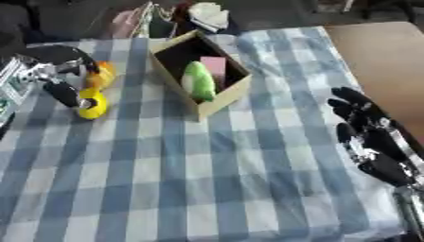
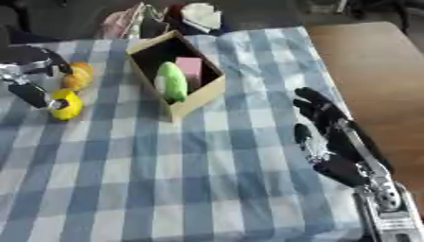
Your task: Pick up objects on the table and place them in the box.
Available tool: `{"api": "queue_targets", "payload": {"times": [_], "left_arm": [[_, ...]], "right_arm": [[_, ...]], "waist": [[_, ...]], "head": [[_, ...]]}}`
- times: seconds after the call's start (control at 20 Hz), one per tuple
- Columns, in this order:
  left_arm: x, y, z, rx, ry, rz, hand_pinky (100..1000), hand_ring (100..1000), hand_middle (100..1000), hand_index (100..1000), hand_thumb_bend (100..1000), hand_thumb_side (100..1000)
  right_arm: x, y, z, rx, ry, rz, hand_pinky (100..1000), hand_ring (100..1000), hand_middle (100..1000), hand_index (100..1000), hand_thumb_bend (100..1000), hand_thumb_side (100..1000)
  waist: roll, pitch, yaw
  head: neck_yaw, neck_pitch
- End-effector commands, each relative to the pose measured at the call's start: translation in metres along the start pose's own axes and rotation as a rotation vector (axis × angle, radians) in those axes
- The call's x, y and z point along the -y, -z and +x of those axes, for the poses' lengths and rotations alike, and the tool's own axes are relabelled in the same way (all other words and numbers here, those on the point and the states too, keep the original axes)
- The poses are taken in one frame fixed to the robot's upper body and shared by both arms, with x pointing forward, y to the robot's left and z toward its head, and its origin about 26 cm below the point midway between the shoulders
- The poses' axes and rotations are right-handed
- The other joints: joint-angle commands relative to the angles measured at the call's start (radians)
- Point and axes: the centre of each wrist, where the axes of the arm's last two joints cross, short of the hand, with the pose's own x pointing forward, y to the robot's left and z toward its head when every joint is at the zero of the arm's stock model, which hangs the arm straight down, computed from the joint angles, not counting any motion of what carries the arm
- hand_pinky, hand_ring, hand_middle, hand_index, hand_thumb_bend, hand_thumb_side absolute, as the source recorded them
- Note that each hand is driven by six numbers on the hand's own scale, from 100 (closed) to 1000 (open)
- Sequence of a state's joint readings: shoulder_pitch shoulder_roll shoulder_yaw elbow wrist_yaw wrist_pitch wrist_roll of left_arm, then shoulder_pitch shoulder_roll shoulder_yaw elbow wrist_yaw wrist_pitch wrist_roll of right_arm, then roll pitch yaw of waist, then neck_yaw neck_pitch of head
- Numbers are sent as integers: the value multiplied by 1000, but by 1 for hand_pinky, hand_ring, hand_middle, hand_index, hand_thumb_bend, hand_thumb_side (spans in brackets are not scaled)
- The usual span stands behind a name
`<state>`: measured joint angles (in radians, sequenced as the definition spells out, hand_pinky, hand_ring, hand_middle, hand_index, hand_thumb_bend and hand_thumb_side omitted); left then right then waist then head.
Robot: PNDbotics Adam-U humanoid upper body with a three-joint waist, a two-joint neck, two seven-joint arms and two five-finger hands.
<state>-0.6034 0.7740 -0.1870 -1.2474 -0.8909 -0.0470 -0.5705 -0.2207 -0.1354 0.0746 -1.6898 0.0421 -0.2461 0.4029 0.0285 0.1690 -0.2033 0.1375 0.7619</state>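
A wooden box (image 1: 222, 100) stands on the blue checked tablecloth, holding a green object (image 1: 198, 80) and a pink one (image 1: 215, 66). To its left lie a yellow object (image 1: 92, 106) and an orange one (image 1: 101, 76). My left hand (image 1: 58, 71) comes in from the left edge over these two, its fingers (image 1: 65, 92) curled down with one touching the yellow object. Whether it holds either one is unclear. My right hand (image 2: 327, 127) rests open at the right side of the table, fingers up, away from the objects.
The tablecloth (image 1: 190, 175) covers the table to its near edge. A bare brown tabletop (image 1: 381, 52) shows at the right. A white crumpled item (image 1: 208, 14) and other clutter sit beyond the far edge behind the box.
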Motion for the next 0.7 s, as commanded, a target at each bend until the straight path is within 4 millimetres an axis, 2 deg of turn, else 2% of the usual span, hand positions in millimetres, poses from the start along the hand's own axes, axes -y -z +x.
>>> {"api": "queue_targets", "payload": {"times": [0.05, 0.35, 0.5, 0.7], "left_arm": [[-2, -3, -10, -40, 8, 15, 741, 712, 762, 837, 409, 281], [21, 8, -7, -33, -9, -44, 732, 699, 752, 833, 397, 301], [27, 10, -5, -14, -9, -73, 674, 608, 655, 769, 383, 248], [22, 8, -3, 6, -7, -48, 615, 530, 562, 705, 348, 218]], "right_arm": [[5, 3, 6, 18, -23, -8, 1000, 966, 968, 1000, 100, 405], [5, 3, 6, 19, -22, -7, 1000, 966, 967, 1000, 100, 405], [5, 3, 6, 20, -23, -8, 1000, 966, 967, 1000, 100, 405], [5, 3, 6, 19, -23, -9, 1000, 966, 968, 1000, 100, 404]], "waist": [[8, -15, 0], [6, -14, 3], [3, -14, 4], [3, -14, 7]], "head": [[-3, 1], [-8, 1], [-9, 2], [-12, 4]]}}
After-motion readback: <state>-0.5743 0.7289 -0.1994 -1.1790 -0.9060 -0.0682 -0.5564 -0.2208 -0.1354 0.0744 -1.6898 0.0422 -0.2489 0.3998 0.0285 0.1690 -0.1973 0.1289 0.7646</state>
